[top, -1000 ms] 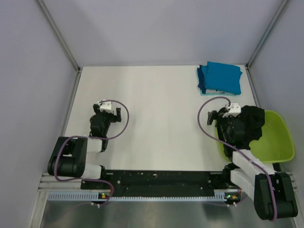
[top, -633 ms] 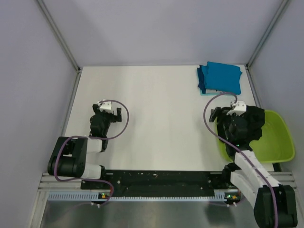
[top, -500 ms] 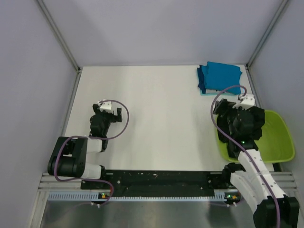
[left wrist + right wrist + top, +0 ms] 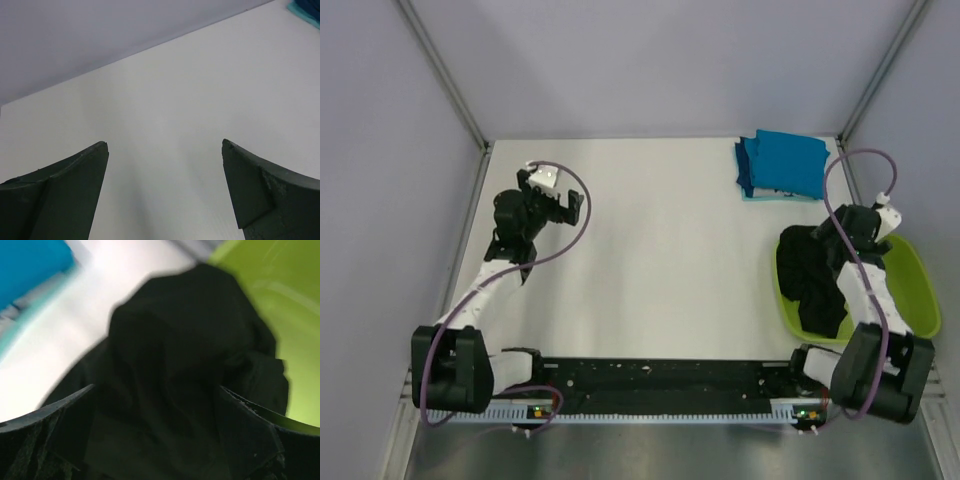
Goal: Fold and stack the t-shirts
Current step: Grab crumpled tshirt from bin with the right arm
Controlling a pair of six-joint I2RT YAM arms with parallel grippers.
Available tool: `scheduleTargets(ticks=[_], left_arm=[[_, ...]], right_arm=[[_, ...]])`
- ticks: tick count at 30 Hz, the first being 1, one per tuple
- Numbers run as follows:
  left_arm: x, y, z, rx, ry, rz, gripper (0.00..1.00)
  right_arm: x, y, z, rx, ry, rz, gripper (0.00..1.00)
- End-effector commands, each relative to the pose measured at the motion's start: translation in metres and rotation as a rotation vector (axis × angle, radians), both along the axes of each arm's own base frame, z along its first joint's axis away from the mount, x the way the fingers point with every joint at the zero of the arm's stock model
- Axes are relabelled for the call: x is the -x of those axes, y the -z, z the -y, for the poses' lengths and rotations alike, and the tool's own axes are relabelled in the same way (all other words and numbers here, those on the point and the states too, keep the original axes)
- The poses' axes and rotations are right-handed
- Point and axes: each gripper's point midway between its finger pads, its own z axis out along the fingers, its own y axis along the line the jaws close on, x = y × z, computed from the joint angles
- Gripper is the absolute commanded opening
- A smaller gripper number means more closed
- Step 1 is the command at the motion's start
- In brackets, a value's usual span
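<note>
Saw the right pincer (image 4: 157, 387) wide open and empty, just right of the black t-shirt (image 4: 808, 275) slumped over the left rim of the green tub (image 4: 912, 292) at near right, much closer than the open, empty left pincer (image 4: 164, 144).

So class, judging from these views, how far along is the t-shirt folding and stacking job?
Done: teal t-shirts sit folded and stacked at the far right corner. In hand: nothing; right jaws open, facing the black t-shirt, left jaws open over bare table. Left: that shirt, crumpled over the green tub rim, needs folding and stacking.
</note>
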Motion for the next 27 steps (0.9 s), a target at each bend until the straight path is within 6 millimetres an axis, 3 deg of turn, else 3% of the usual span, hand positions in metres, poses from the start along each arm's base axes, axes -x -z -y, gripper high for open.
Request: scheduleTargets(ticks=[1,3,5,7,8,9,12,15,17,19,21,24,25,27], left_arm=[[0.025,0.013,0.011,-0.028,0.102,-0.123,0.99],[0.027,0.013,0.012,-0.028,0.106,-0.125,0.99],[0.028,0.014,0.012,-0.027,0.106,-0.135,0.99],[0.028,0.016,0.012,-0.033,0.112,-0.138,0.99],[0.028,0.016,0.012,-0.035,0.111,-0.137,0.99],[0.029,0.017,0.013,-0.035,0.116,-0.14,0.99],[0.029,0.016,0.013,-0.044,0.12,-0.14,0.99],[0.027,0.013,0.008,-0.065,0.098,-0.141,0.99],[0.023,0.008,0.001,-0.094,0.074,-0.139,0.99],[0.017,0.004,-0.009,-0.11,0.017,-0.153,0.99],[0.01,-0.002,-0.022,-0.137,-0.047,-0.149,0.99],[0.002,-0.006,-0.041,-0.166,-0.143,-0.143,0.99],[0.001,-0.007,-0.047,-0.169,-0.17,-0.142,0.99],[0.0,-0.013,-0.06,-0.168,-0.237,-0.13,0.99]], right_arm=[[-0.013,0.052,-0.015,-0.171,-0.029,-0.151,0.9],[-0.014,0.074,-0.018,-0.214,-0.02,-0.2,0.84],[-0.014,0.085,-0.022,-0.239,-0.022,-0.193,0.68],[-0.017,0.085,-0.025,-0.236,-0.047,-0.163,0.28],[-0.018,0.08,-0.026,-0.231,-0.069,-0.153,0.02],[-0.017,0.072,-0.028,-0.22,-0.089,-0.141,0.0],[-0.013,0.019,-0.022,-0.131,-0.093,-0.016,0.0],[-0.004,-0.082,-0.016,-0.009,-0.083,0.219,0.0],[0.0,-0.16,-0.03,0.058,-0.151,0.409,0.0],[-0.001,-0.239,-0.072,0.168,-0.358,0.601,0.0],[0.001,-0.304,-0.118,0.253,-0.513,0.713,0.0],[-0.004,-0.359,-0.219,0.273,-0.863,0.769,0.0],[-0.007,-0.364,-0.257,0.262,-1.008,0.762,0.0],[0.004,-0.379,-0.335,0.252,-1.311,0.778,0.0]])
